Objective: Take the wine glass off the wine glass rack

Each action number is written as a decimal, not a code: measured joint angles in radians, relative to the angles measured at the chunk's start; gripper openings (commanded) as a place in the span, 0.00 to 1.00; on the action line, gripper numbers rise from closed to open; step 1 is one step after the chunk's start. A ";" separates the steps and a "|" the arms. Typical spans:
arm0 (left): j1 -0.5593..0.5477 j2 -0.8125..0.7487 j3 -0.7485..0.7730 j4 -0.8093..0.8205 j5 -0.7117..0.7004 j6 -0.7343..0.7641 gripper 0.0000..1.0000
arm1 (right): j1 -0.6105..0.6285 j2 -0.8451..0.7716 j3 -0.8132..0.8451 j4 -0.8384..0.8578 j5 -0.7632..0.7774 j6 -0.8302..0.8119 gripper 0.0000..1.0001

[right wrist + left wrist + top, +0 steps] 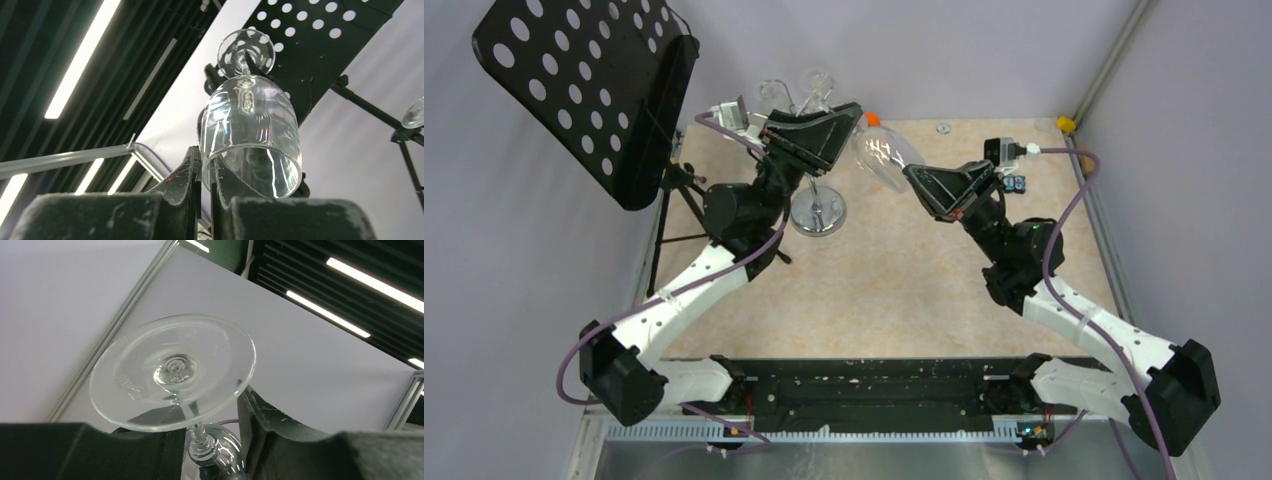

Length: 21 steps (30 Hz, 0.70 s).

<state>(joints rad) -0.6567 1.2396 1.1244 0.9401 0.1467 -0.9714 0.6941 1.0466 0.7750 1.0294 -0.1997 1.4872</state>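
The clear wine glass [886, 152] hangs tilted in the air between the two arms, away from the chrome wine glass rack [818, 213]. My right gripper [912, 174] is shut on the rim of the bowl [250, 135], one finger inside the bowl and one outside [206, 170]. In the left wrist view the round foot [172, 371] fills the middle. The stem [199, 436] runs down between my left gripper's [210, 440] fingers. Those jaws stand open, with a gap on each side of the stem. My left gripper [852, 112] sits at the foot end.
A black perforated music stand [584, 90] on a tripod stands at the back left, close to the left arm. Other glasses [816, 88] hang on the rack's top arms. An orange-capped object [873, 119] and a small dark item [1016, 183] lie on the table at the back.
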 measured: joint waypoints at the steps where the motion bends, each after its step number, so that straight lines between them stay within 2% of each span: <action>1: -0.001 -0.001 -0.003 -0.002 0.004 0.003 0.55 | 0.000 -0.002 0.000 -0.004 0.005 -0.009 0.00; 3: -0.002 -0.006 -0.005 -0.010 0.014 0.016 0.64 | 0.000 -0.010 0.000 -0.032 0.014 -0.035 0.00; 4: -0.002 -0.011 -0.006 -0.021 0.018 0.024 0.75 | 0.000 -0.018 0.002 -0.053 0.019 -0.053 0.00; 6: -0.002 -0.028 -0.008 -0.055 0.029 0.042 0.82 | 0.001 -0.040 0.014 -0.102 0.030 -0.094 0.00; 16: -0.005 -0.107 -0.023 -0.182 0.064 0.109 0.85 | 0.003 -0.219 0.092 -0.407 0.207 -0.388 0.00; 21: -0.005 -0.119 -0.019 -0.344 0.097 0.181 0.85 | 0.003 -0.243 0.265 -0.740 0.348 -0.606 0.00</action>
<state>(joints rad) -0.6613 1.1210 1.1053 0.5957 0.2440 -0.7902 0.6975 0.8032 1.0401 0.2890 0.1486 0.8810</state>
